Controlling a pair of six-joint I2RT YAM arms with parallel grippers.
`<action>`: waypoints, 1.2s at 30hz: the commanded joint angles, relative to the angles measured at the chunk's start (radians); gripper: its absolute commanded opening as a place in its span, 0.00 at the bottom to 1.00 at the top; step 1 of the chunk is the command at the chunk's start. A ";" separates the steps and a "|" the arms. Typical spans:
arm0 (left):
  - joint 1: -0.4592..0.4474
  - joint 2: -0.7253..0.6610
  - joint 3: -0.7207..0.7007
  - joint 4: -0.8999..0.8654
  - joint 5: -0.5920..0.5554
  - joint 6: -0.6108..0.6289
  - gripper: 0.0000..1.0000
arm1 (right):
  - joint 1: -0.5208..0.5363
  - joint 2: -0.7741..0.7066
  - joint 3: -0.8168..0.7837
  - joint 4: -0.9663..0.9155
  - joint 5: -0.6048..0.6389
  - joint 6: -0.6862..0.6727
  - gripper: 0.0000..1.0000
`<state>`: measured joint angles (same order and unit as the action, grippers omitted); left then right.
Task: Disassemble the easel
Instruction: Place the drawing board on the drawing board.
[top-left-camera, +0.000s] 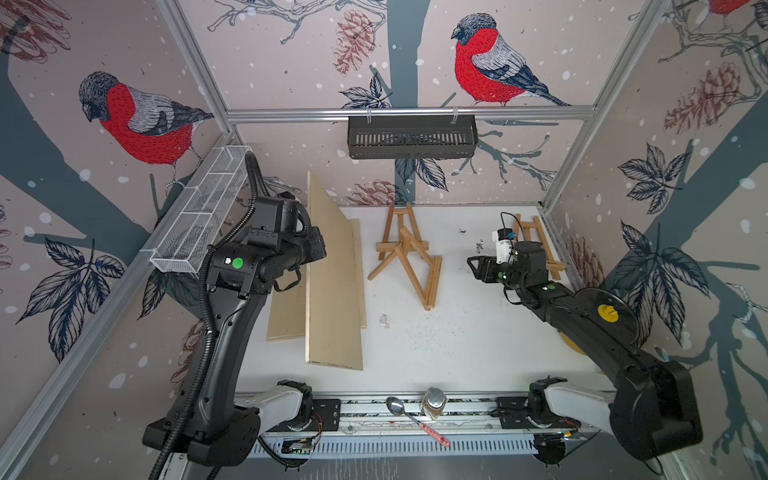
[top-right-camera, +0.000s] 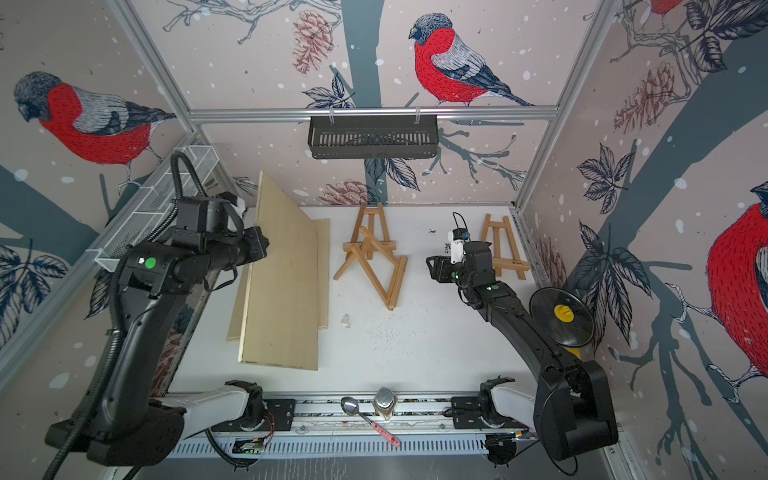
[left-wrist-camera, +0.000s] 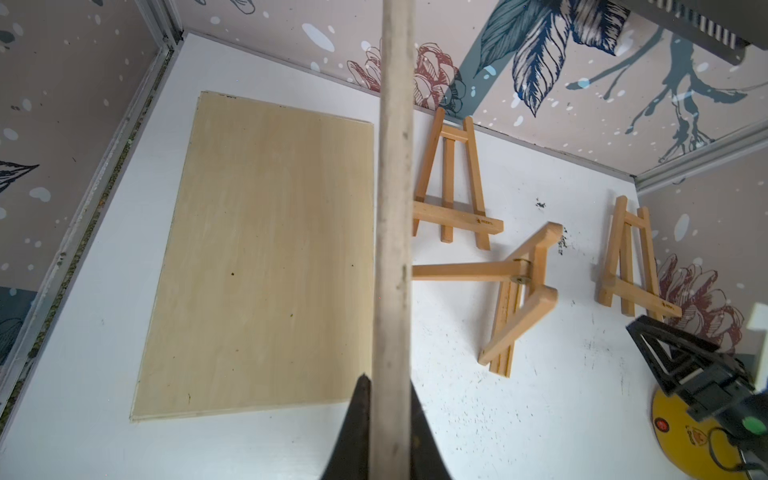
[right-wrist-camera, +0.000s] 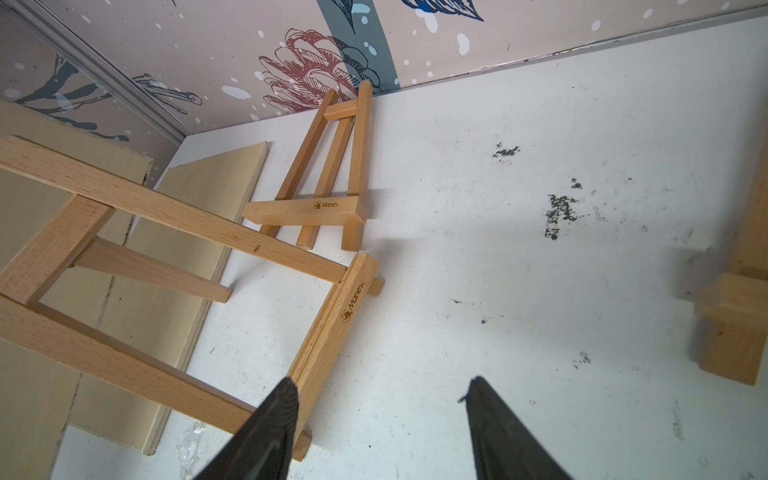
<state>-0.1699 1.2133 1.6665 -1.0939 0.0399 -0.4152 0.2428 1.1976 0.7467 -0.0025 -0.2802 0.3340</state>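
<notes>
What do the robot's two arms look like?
Both the left arm and right arm are black with rounded joints on white bases. Each carries a green dot. A ribbed black hose runs along the left one; a white module sits on the right wrist. Fingers are black, tapered wedges.

Left of the easel (top-left-camera: 434, 280), a raised board (top-left-camera: 332, 291) walls that side off. Right of it, bare tabletop (top-left-camera: 478, 332) lies open up to the right pincer (top-left-camera: 473, 270); a second easel (top-left-camera: 386, 246) lies just behind.

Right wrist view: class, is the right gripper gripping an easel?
No, the right gripper stands open and empty, with the tipped easel beside it.
</notes>
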 joint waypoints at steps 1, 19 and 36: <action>0.137 0.023 -0.059 0.270 0.325 0.126 0.00 | 0.003 -0.006 0.003 0.003 0.016 -0.017 0.66; 0.505 0.322 -0.194 0.450 0.926 0.290 0.00 | 0.033 0.051 0.048 -0.007 0.048 -0.020 0.66; 0.626 0.426 -0.405 0.689 0.879 0.263 0.00 | 0.039 0.122 0.063 -0.009 0.056 -0.034 0.66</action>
<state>0.4271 1.6283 1.2720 -0.5823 0.8974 -0.1837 0.2790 1.3113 0.8021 -0.0250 -0.2298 0.3111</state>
